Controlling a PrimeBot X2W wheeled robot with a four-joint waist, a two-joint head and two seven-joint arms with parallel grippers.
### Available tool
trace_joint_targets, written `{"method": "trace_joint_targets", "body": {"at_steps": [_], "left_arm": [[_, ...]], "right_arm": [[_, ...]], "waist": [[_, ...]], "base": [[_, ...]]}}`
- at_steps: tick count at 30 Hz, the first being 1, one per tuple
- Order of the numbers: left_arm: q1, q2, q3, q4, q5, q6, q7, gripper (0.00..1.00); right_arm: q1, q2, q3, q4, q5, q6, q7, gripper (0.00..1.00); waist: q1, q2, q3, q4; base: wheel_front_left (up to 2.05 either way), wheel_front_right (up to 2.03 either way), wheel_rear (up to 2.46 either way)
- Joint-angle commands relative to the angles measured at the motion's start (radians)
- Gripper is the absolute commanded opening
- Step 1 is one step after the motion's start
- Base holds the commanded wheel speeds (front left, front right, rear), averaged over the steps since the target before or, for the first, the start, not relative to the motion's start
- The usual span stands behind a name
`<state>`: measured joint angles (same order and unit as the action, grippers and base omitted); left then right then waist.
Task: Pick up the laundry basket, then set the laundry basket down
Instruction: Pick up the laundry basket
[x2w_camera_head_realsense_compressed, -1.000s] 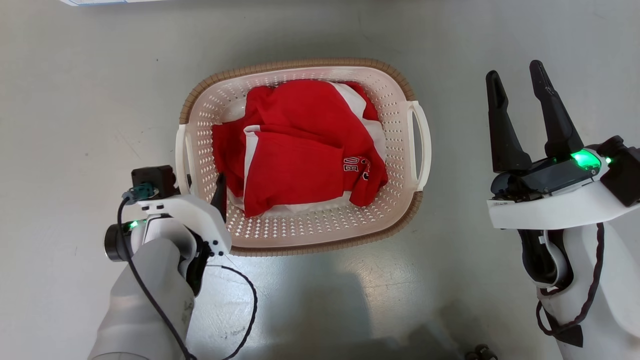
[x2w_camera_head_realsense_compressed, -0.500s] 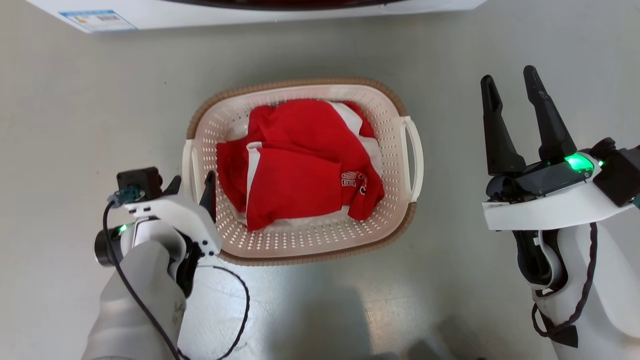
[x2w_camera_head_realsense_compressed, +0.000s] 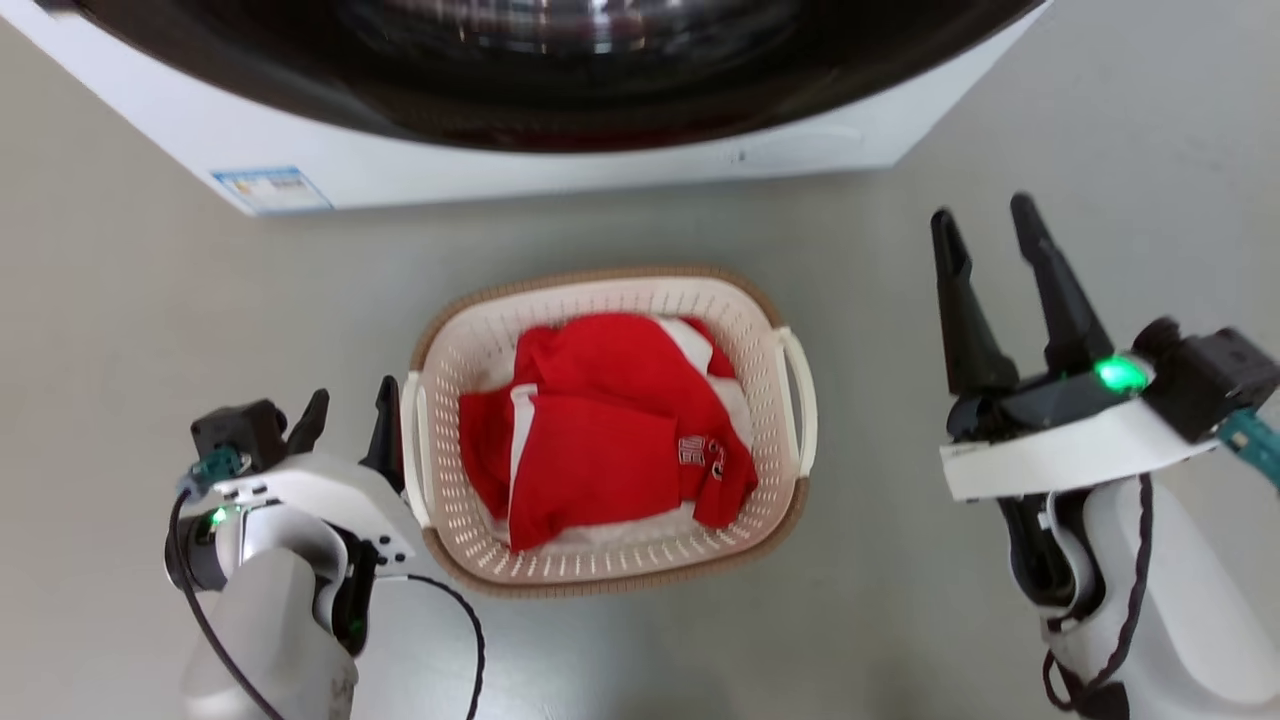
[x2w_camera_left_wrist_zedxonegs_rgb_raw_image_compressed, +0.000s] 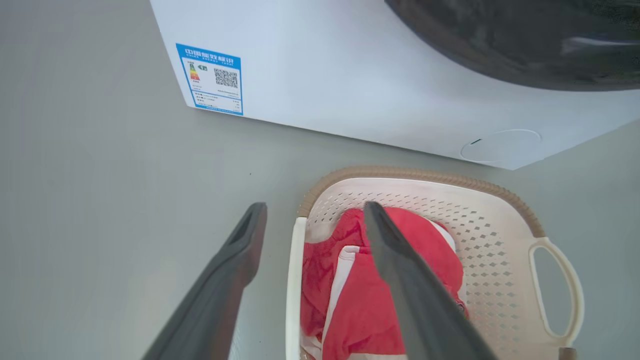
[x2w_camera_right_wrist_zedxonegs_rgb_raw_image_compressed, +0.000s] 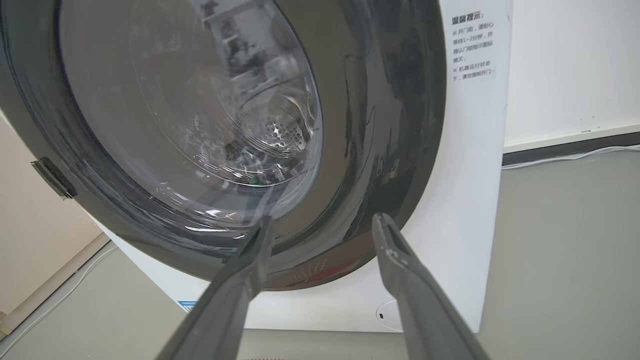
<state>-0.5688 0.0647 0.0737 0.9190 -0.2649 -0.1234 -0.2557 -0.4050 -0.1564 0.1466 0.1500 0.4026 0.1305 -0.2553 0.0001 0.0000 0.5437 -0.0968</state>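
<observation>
Grey floor (x2w_camera_head_realsense_compressed: 900, 250) w/ washer (x2w_camera_head_realsense_compressed: 500, 170) behind: laundry basket (x2w_camera_head_realsense_compressed: 600, 275) just right of left gripper (x2w_camera_head_realsense_compressed: 353, 390), fingers spread & empty; right gripper (x2w_camera_head_realsense_compressed: 981, 208) spread too, well apart.

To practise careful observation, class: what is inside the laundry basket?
Inside the laundry basket lies a crumpled red garment with white panels. It covers most of the basket's bottom, so anything beneath it cannot be seen.

We find the laundry basket (x2w_camera_head_realsense_compressed: 600, 585), garment (x2w_camera_head_realsense_compressed: 590, 450) inside, before the washing machine (x2w_camera_head_realsense_compressed: 520, 170), between left gripper (x2w_camera_head_realsense_compressed: 354, 392) and right gripper (x2w_camera_head_realsense_compressed: 981, 208).
</observation>
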Motion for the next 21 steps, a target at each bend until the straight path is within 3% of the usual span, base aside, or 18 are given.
{"method": "trace_joint_targets", "body": {"at_steps": [1,14,21], "left_arm": [[0.046,0.017,0.027,-0.043,0.005,-0.001,-0.006,1.00],[0.227,-0.009,-0.001,-0.353,0.052,-0.007,-0.006,1.00],[0.326,-0.012,0.001,-0.526,0.023,-0.007,-0.006,1.00]], "right_arm": [[0.035,0.003,0.021,-0.010,0.007,0.000,-0.006,1.00],[0.118,0.035,-0.027,0.034,-0.016,0.000,-0.006,1.00],[0.161,0.045,-0.057,0.041,-0.033,0.000,-0.006,1.00]], "waist": [[0.0000,0.0000,-0.072,-0.001],[0.0000,0.0000,-0.303,0.020],[0.0000,0.0000,-0.392,0.018]], "base": [[0.00,0.00,0.00],[0.00,0.00,0.00],[0.00,0.00,0.00]]}}
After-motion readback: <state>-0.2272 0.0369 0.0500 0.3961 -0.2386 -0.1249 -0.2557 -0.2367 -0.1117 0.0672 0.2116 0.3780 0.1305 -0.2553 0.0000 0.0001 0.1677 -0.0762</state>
